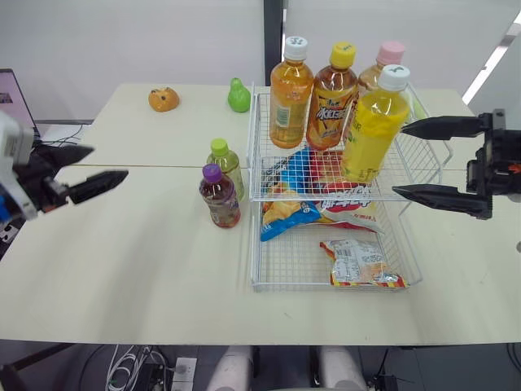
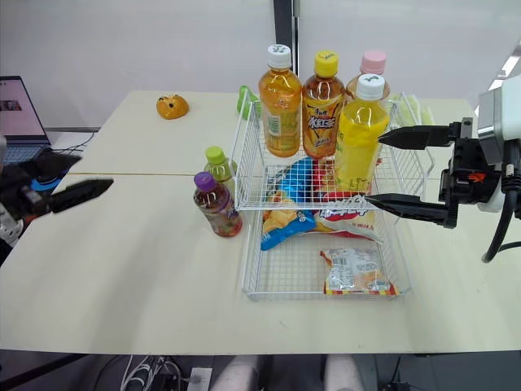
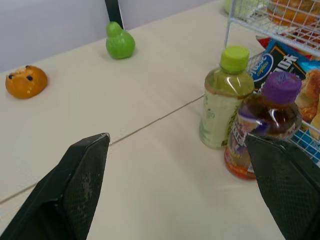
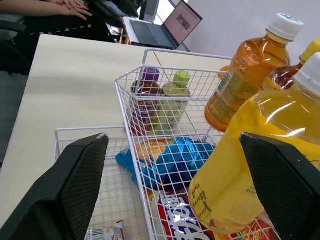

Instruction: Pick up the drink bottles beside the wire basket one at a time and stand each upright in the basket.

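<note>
Two small bottles stand on the table just left of the wire basket (image 1: 259,189): a purple-capped dark tea bottle (image 1: 219,196) and, behind it, a green-capped pale bottle (image 1: 225,165). On the basket's upper shelf stand several large bottles: an orange white-capped one (image 1: 290,93), a brown yellow-capped one (image 1: 330,96), a pink-capped one (image 1: 383,65) and a yellow white-capped one (image 1: 371,125). My right gripper (image 1: 422,160) is open, just right of the yellow bottle, apart from it. My left gripper (image 1: 91,169) is open over the table's left side, well short of the small bottles (image 3: 262,123).
Snack packets (image 1: 356,263) lie on the basket's lower level and under the shelf. An orange toy (image 1: 164,99) and a green pear-shaped toy (image 1: 238,96) sit at the table's far side. A laptop (image 2: 19,107) stands at far left, and a person's arms (image 4: 47,7) rest beyond it.
</note>
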Controlling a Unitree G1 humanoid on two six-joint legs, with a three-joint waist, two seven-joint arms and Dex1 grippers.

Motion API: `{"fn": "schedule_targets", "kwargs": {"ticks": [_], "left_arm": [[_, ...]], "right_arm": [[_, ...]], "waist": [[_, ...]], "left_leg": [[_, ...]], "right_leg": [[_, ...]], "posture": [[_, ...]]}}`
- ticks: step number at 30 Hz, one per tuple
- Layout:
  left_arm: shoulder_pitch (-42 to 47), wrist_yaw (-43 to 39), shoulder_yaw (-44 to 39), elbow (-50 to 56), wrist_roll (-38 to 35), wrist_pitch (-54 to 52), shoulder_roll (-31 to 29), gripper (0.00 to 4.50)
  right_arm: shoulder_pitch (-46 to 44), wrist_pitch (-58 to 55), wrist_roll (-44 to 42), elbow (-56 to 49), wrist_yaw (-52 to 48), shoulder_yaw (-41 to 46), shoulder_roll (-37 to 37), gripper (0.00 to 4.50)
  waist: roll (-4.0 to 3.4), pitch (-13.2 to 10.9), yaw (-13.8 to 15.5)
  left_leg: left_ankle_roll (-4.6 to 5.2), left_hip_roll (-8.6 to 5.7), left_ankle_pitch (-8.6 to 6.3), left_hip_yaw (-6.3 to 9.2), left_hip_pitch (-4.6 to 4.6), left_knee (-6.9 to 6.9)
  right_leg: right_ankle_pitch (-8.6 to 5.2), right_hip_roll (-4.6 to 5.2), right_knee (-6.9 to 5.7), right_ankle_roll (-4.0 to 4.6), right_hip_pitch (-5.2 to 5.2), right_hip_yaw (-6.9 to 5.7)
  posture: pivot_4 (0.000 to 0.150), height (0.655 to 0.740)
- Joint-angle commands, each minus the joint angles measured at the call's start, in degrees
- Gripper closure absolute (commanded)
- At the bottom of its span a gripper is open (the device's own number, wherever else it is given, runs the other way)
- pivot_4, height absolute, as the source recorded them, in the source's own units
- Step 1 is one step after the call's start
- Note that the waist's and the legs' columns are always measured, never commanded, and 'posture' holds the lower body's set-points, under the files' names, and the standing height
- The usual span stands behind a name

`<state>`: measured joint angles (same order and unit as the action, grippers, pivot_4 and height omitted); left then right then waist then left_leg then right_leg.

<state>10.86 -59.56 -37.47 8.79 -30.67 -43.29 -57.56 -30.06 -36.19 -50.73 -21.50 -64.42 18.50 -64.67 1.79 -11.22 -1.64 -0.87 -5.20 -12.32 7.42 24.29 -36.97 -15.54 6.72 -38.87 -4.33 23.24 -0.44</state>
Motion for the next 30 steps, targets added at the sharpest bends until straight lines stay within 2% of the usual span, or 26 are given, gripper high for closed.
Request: {"fn": "schedule_targets", "kwargs": {"ticks": [1,4,10,12,17,20,25,30], "left_arm": [[-4.3,0.7,-4.0,7.0,-2.2,0.9,1.7,0.04],[-7.6,3.9,-4.8,11.8,-4.1,-0.7,4.9,0.04],[-8.6,17.5,-2.0,24.4,-10.0,-5.6,15.3,0.04],[-6.3,23.9,1.0,28.2,-11.7,-6.8,19.4,0.04],[-1.6,36.1,7.3,33.2,-13.7,-9.7,25.3,0.04],[2.9,44.7,13.0,34.5,-11.9,-11.3,29.5,0.04],[6.9,53.0,20.1,32.5,-6.5,-11.9,32.6,0.04],[8.2,55.8,25.2,30.3,-2.2,-10.6,34.3,0.04]], "right_arm": [[-1.8,-0.5,-0.8,0.7,-2.7,-0.5,-0.9,0.0],[-2.8,-0.7,-0.4,1.6,-4.4,-1.9,-0.9,0.0],[-4.7,-2.3,-1.6,1.7,-5.2,-3.3,0.0,0.0],[-4.9,-2.5,-1.6,1.6,-5.4,-3.5,0.3,0.0],[-5.6,-2.9,-1.3,1.5,-5.6,-3.4,0.6,0.0],[-5.6,-2.6,-0.7,1.7,-5.3,-3.2,0.9,0.0],[-5.4,-2.5,-0.4,1.5,-5.1,-3.0,1.2,0.0],[-5.1,-2.5,-0.2,1.2,-4.6,-2.6,1.3,0.0]], "waist": [[0.0,0.0,0.1],[-0.01,0.0,0.3],[-0.01,0.0,0.4],[-0.01,0.0,0.5],[-0.01,0.0,1.1],[-0.01,0.0,1.5],[0.0,0.1,1.6],[0.0,0.1,1.6]], "left_leg": [[0.0,0.0,0.0,0.01,0.0,-0.01],[0.0,-0.01,0.0,0.01,0.0,-0.01],[0.0,-0.01,-0.01,0.02,0.0,-0.02],[0.0,-0.02,-0.01,0.0,0.0,-0.02],[0.0,-0.04,0.0,-0.04,-0.01,-0.06],[0.0,-0.06,0.0,-0.06,-0.02,-0.06],[0.0,-0.09,0.0,-0.08,-0.01,-0.07],[0.0,-0.09,0.0,-0.1,-0.01,-0.06]], "right_leg": [[0.0,0.01,0.0,0.0,-0.01,-0.01],[0.0,0.09,0.02,0.01,-0.02,-0.02],[0.0,0.1,0.04,0.01,-0.03,-0.04],[0.0,0.1,0.02,0.01,-0.04,-0.04],[0.01,-0.1,-0.02,0.01,-0.04,-0.02],[0.01,-0.11,-0.02,0.0,-0.06,-0.01],[0.02,-0.12,-0.02,-0.01,-0.07,0.0],[0.02,-0.12,-0.02,-0.01,-0.07,0.01]], "posture": [[0.15,0.74],[0.15,0.74],[0.15,0.74],[0.15,0.74],[0.15,0.74],[0.15,0.74],[0.15,0.74],[0.15,0.74]]}}
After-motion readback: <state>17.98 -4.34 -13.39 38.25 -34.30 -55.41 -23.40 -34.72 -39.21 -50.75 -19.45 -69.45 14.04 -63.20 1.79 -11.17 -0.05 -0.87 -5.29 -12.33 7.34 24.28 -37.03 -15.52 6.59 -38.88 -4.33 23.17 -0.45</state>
